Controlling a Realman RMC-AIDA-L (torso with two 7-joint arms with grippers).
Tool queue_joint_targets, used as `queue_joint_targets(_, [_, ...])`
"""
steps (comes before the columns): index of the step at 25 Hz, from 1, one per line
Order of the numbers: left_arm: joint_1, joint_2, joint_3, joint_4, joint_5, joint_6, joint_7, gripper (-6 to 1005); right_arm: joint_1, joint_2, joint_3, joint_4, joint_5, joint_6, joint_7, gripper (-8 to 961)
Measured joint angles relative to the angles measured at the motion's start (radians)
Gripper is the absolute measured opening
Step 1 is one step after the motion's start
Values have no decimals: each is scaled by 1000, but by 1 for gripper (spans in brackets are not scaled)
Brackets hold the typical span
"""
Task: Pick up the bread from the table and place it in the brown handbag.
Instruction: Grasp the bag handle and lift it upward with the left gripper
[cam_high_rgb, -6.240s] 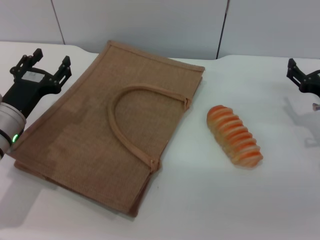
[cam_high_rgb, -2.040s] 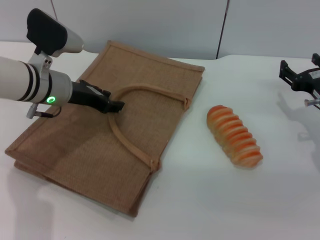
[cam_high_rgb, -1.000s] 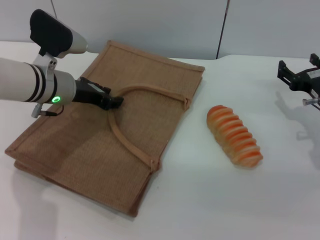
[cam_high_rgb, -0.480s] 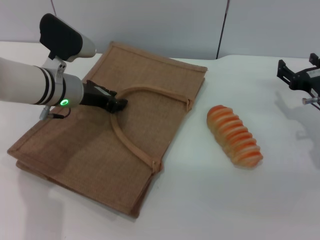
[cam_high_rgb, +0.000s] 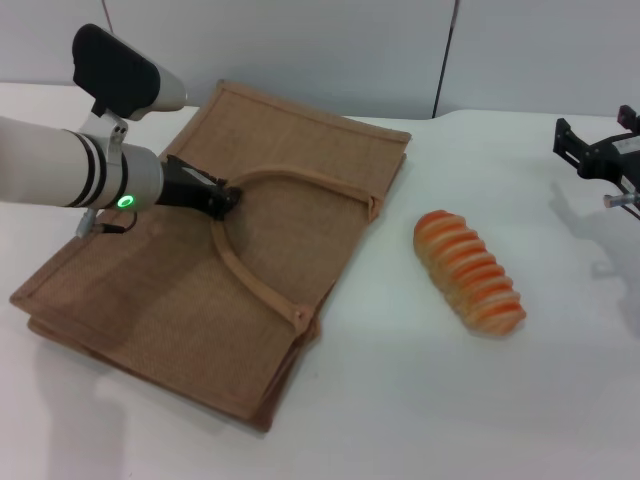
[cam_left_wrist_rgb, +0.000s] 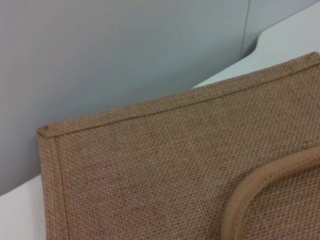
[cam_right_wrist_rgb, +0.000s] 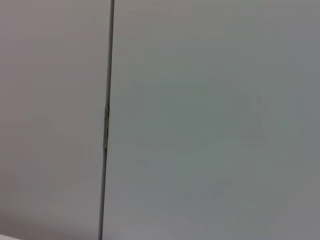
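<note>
The bread (cam_high_rgb: 470, 272), a tan loaf with orange ridges, lies on the white table (cam_high_rgb: 420, 400) to the right of the brown handbag (cam_high_rgb: 150, 300). The bag lies flat, with one loop handle (cam_high_rgb: 255, 285) on top of it. My left gripper (cam_high_rgb: 222, 197) is at the left bend of that handle's arch and is shut on it. The left wrist view shows the bag's weave (cam_left_wrist_rgb: 165, 160) and a piece of the handle (cam_left_wrist_rgb: 260, 185). My right gripper (cam_high_rgb: 598, 150) is open and empty at the far right, well apart from the bread.
Grey wall panels (cam_high_rgb: 300, 50) stand behind the table. The right wrist view shows only a wall panel seam (cam_right_wrist_rgb: 106, 125). Bare tabletop lies between the bag and the bread and in front of both.
My left arm swung in from the far left onto the bag's handle. In the last half second it pulled slightly left and the bag shifted with it. The bread has not moved.
</note>
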Motion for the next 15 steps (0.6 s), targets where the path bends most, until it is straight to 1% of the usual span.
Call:
queue_joint_targets(8, [2, -1, 7, 19, -1, 17, 5, 144, 0, 0, -1, 0, -3, 0, 0, 863])
queue_joint_targets(11, [8, -1, 7, 76, -1, -4, 1, 124, -2, 0, -15, 1, -11, 0, 0, 864])
queue_joint_targets(15, [42, 0, 7, 222, 11, -92, -44, 124, -22, 0, -36, -42, -14, 14, 0, 865])
